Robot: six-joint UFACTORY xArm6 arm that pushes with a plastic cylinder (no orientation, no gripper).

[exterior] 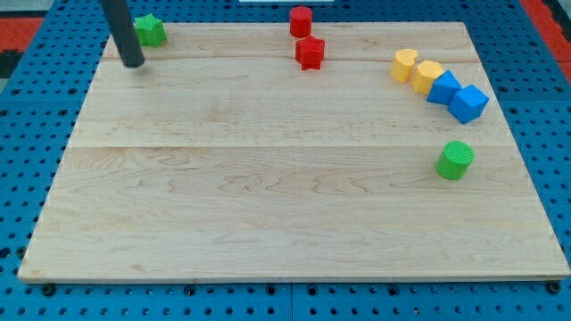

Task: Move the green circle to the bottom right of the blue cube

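The green circle [455,160] stands on the wooden board near the view's right, a little below and left of the blue cube [468,103]. A second blue block [442,87] touches the cube on its upper left. My tip [132,62] rests on the board at the view's top left, far from both, just left of and below another green block [149,30].
Two yellow blocks [405,64] [426,76] line up with the blue ones at the upper right. A red cylinder [301,20] and a red star-shaped block [310,53] sit at the top centre. The board's edge [294,283] meets a blue pegboard.
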